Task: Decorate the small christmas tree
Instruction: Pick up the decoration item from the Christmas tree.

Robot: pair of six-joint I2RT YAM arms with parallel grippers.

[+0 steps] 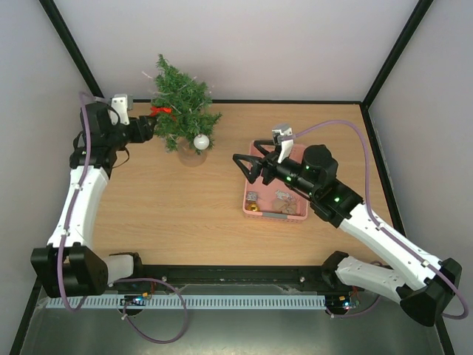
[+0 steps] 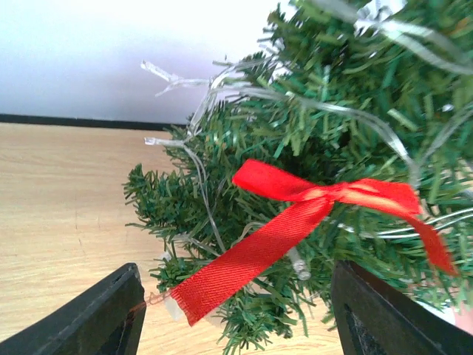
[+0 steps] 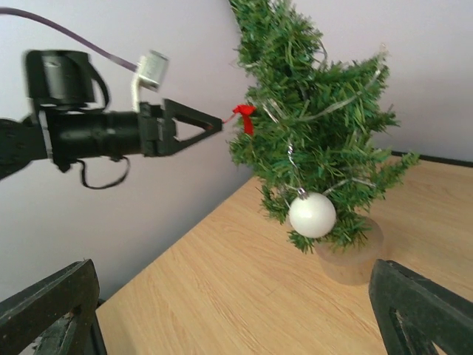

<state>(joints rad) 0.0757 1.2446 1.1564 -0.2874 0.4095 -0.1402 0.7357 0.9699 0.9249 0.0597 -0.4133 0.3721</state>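
The small christmas tree [image 1: 181, 103] stands upright on its clear round base [image 3: 351, 259] at the back left of the table. A red ribbon bow [image 2: 310, 200] lies on its branches, and a white ball [image 3: 312, 214] hangs low on the side facing my right arm. My left gripper [image 1: 148, 127] is at the tree's left side. Its fingers [image 2: 103, 310] stand apart on either side of the bow's loose tail, and nothing is pinched between them. My right gripper [image 1: 247, 166] hovers open and empty over the left end of the pink basket [image 1: 275, 216].
The basket holds several small ornaments [image 1: 281, 198]. A clear light strand [image 2: 199, 155] winds through the branches. Grey walls and black frame posts [image 1: 70, 44] close in the back and sides. Bare wooden table [image 1: 170, 207] lies between the tree and the arm bases.
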